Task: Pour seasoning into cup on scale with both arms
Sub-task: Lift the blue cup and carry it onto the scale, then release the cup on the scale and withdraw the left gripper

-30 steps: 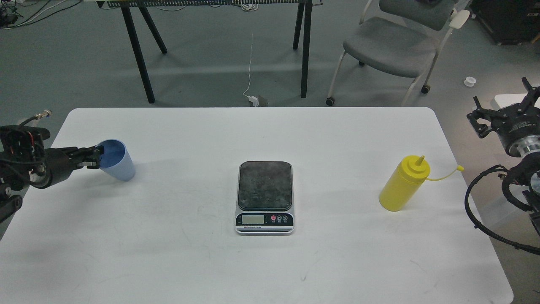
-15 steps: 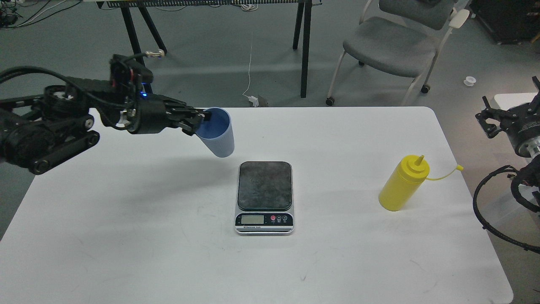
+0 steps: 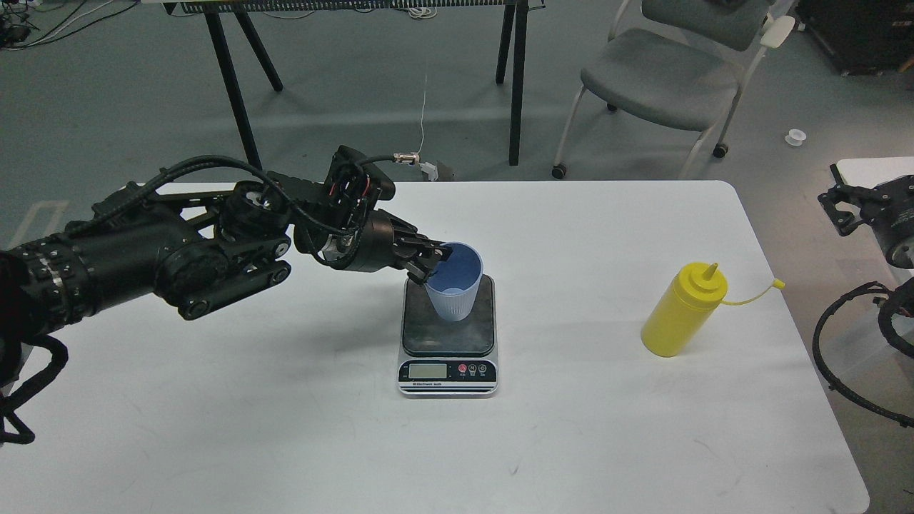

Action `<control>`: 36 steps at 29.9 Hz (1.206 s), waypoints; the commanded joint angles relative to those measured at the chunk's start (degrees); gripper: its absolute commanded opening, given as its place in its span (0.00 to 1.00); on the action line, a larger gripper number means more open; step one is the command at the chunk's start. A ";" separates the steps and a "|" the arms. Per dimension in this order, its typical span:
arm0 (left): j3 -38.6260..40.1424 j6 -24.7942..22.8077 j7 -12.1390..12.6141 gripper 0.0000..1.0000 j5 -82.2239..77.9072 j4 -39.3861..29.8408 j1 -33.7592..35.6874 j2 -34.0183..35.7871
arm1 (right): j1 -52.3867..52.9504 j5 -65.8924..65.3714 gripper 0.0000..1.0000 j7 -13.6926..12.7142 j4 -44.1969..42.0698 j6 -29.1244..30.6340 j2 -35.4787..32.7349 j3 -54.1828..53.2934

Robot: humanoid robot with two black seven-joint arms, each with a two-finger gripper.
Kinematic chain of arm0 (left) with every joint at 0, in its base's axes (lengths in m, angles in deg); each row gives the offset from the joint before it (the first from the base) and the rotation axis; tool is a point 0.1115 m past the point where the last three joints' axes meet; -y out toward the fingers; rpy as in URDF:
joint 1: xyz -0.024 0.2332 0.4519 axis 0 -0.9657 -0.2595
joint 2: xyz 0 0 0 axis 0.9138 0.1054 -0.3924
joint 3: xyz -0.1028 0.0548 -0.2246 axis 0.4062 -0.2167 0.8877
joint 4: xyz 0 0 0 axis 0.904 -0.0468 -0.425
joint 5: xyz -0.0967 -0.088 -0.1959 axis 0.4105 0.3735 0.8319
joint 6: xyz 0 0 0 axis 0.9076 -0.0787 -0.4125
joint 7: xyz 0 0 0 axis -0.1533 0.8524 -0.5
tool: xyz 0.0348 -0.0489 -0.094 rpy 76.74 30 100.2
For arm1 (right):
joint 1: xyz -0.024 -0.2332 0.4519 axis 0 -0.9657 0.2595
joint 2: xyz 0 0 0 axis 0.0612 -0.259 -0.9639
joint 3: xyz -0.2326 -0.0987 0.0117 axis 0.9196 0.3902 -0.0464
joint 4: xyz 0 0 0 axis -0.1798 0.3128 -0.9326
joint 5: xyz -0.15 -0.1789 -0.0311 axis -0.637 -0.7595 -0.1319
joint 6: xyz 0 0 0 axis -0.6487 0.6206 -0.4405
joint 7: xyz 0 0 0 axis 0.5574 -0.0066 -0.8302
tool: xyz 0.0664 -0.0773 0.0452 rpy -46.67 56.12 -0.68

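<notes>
Left gripper [image 3: 430, 258] pinches the rim of the cup [image 3: 454, 289], 1 finger inside, 1 outside — cup upright on the scale [image 3: 448, 332] plate. Right gripper [image 3: 853, 207] sits at the frame edge; jaw state unreadable. Seasoning [image 3: 682, 309] stands on the table [image 3: 285, 428], well right of the scale. Bottle likely light, soft-walled, smooth — best gripped mid-body, gently, so nothing squirts early.
</notes>
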 commanded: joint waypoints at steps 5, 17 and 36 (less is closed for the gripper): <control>-0.87 0.00 0.23 0.11 0.05 0.32 -0.71 -0.19 | 0.09 -0.05 1.00 0.00 0.01 0.00 0.01 0.00; 0.71 0.35 2.78 0.69 2.59 -0.21 -0.89 0.68 | -1.22 -0.05 1.00 -0.18 2.20 0.00 -1.39 0.79; 29.10 -0.35 2.43 0.99 70.32 0.49 -2.20 6.31 | -39.01 1.18 1.00 6.06 41.93 0.00 -14.94 -2.90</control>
